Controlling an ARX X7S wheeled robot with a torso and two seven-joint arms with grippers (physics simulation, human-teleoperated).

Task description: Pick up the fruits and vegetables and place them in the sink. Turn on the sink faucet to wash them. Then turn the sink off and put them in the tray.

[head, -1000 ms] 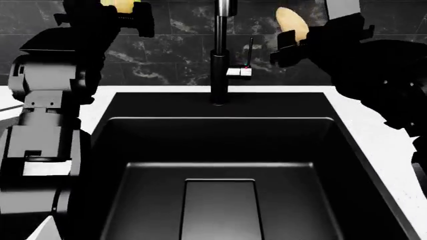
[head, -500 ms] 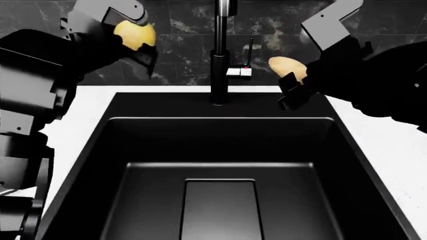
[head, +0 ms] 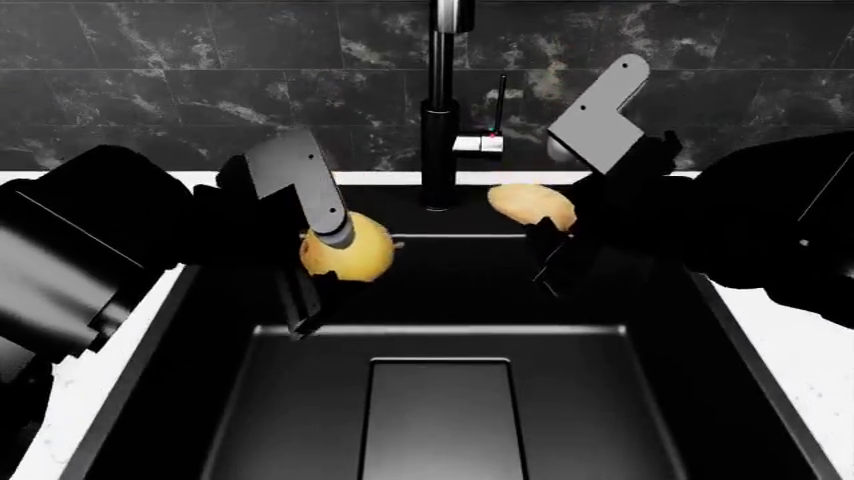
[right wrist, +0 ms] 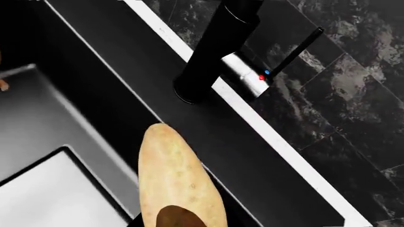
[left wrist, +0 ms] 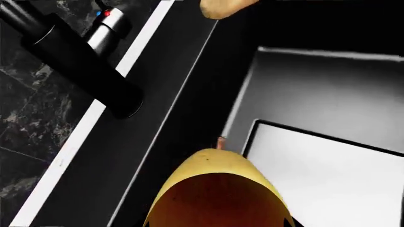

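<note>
Both items hang over the sink [head: 441, 400], near its back edge: left fingers [head: 320, 275] grip the yellow fruit [head: 350, 254], right fingers [head: 554, 245] grip the potato [head: 531, 204]. Next, probably lower and release; faucet [head: 441, 120] behind stays untouched

The head view looks forward and down into the sink [head: 441, 290], faucet [head: 441, 130] at twelve o'clock. Both wrist views hang close above, sharing that faucet.
</note>
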